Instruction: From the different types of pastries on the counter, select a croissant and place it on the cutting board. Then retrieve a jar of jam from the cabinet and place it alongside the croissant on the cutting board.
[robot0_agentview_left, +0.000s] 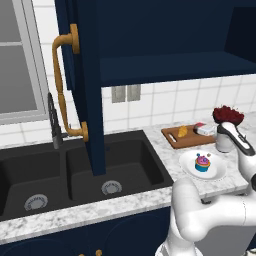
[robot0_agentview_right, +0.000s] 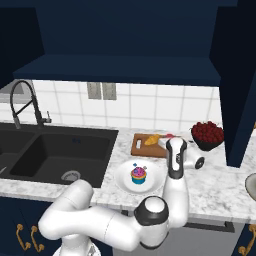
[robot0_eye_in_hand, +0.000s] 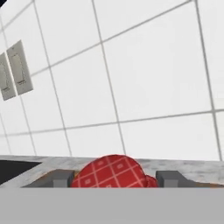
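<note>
Between end effector (robot0_eye_in_hand: 113, 179) fingertips, jar of jam (robot0_eye_in_hand: 111, 173) apparently bears no lettering.

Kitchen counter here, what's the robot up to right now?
The croissant already lies on the cutting board. The arm has brought the jar of jam down at the board's right end, and the tool sits around it, fingers either side of its red checked top. The cupcake stays on its white plate, and the cabinet stands open above.
</note>
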